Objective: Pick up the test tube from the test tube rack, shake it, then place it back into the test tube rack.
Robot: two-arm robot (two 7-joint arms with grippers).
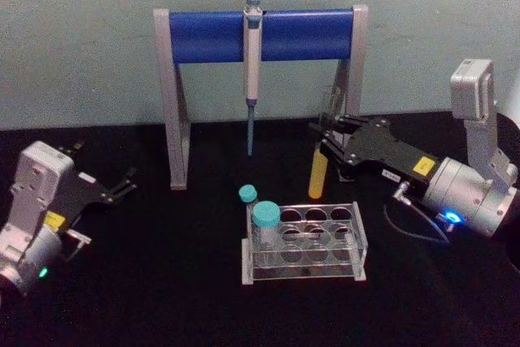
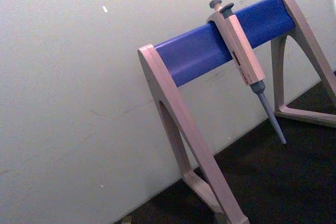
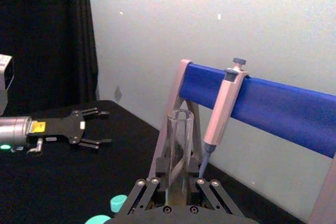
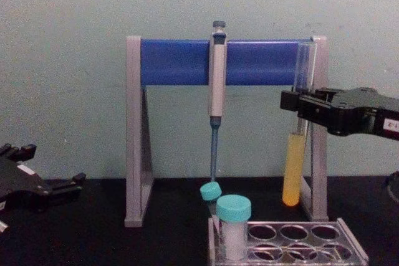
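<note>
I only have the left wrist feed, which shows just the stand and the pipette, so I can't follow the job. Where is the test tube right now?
Observer: The right gripper holds the test tube upright in the air, on the right side of the stand.
Operator: Is it out of the rack?
Observer: Yes. In the chest view its rounded bottom hangs above the top of the rack and sits in no hole.
Operator: And the left gripper?
Observer: The left gripper is off to the left over the black table, open and holding nothing.
</note>
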